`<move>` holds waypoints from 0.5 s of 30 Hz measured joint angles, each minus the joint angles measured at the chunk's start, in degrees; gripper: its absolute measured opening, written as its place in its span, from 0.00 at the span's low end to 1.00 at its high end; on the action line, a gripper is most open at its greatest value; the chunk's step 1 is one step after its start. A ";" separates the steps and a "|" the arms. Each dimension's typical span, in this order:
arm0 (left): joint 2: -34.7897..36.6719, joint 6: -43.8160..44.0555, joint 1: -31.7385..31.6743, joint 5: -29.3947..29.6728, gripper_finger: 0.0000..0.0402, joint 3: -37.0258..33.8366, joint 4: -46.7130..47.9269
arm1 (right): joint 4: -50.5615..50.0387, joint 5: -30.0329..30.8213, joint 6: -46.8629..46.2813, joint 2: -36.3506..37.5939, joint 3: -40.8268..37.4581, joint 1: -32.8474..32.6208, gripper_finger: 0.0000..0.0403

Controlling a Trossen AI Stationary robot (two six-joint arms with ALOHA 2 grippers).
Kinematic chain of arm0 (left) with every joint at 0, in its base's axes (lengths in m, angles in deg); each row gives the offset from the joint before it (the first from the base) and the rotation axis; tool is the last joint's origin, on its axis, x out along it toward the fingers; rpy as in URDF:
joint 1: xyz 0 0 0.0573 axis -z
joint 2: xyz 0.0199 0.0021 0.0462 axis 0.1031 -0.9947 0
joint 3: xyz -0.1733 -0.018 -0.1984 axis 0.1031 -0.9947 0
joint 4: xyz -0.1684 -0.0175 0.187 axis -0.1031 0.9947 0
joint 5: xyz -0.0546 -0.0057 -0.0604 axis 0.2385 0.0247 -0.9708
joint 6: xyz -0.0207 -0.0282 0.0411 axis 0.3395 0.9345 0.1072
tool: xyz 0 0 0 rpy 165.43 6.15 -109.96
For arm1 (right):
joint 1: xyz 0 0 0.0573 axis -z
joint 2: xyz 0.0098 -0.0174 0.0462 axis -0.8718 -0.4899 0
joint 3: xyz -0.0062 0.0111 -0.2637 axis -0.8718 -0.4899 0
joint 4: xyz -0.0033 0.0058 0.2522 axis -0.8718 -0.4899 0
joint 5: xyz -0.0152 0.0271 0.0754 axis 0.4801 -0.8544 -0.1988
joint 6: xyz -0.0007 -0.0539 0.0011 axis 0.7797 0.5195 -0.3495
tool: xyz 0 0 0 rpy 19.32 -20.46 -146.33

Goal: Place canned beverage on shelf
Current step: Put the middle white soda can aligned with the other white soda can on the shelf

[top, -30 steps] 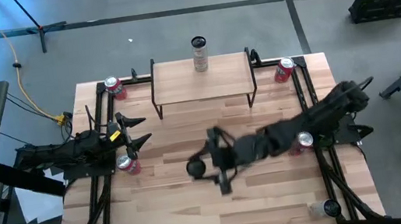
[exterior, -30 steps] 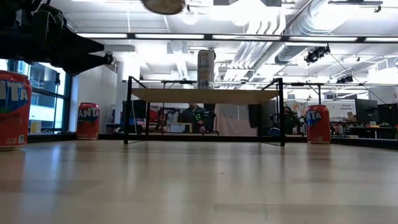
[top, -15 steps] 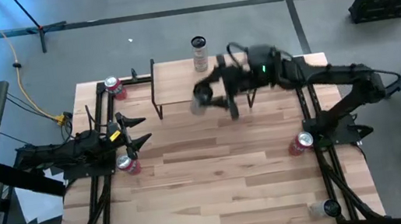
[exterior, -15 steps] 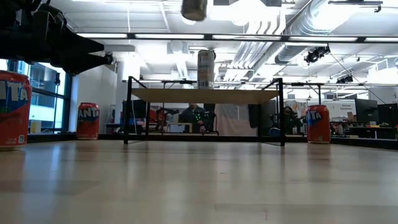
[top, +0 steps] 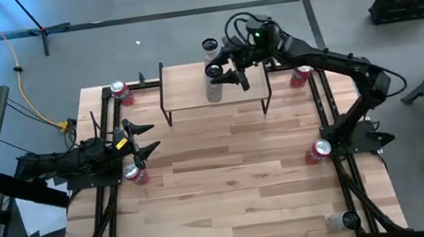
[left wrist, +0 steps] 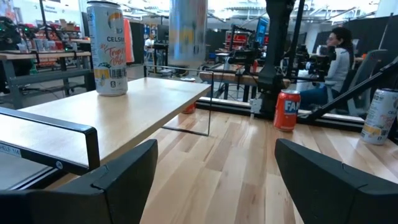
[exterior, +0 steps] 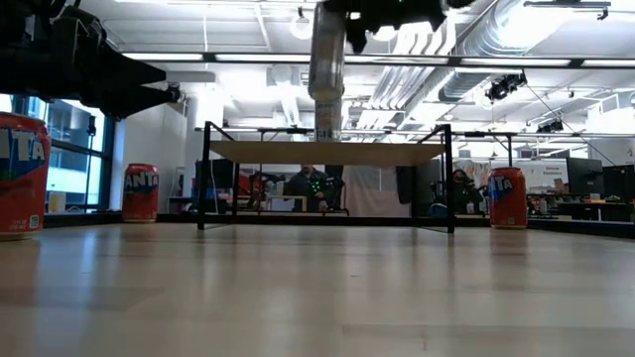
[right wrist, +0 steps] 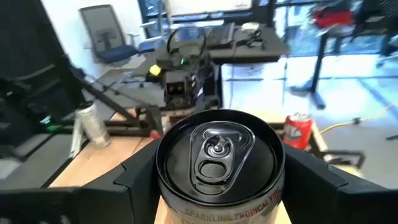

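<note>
Wooden table [top: 229, 182], one shelf [top: 192, 96], four tall cans [top: 213, 87], four red cans [top: 135, 173]

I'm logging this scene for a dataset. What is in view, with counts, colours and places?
shelf: one, light wood top, black legs, far middle of the table.
standing cans: three, silver, one on the shelf's far edge and two near the table's near corners.
held can: one, silver, in the air above the shelf.
red cans: four, near the table's two far corners and beside each arm's base.
table: one, light wood.
left gripper: open, waits at the table's left side.
right gripper: shut on the held can, over the shelf.
</note>
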 joint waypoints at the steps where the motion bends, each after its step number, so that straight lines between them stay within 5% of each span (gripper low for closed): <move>1: 0.00 0.00 0.01 0.00 0.78 0.00 0.02 | 0.26 -0.99 0.02 -0.63 0.00 0.67 0.61; 15: 0.00 0.00 0.02 0.00 0.78 0.00 0.02 | 1.39 -12.74 2.16 -7.59 2.20 5.63 0.61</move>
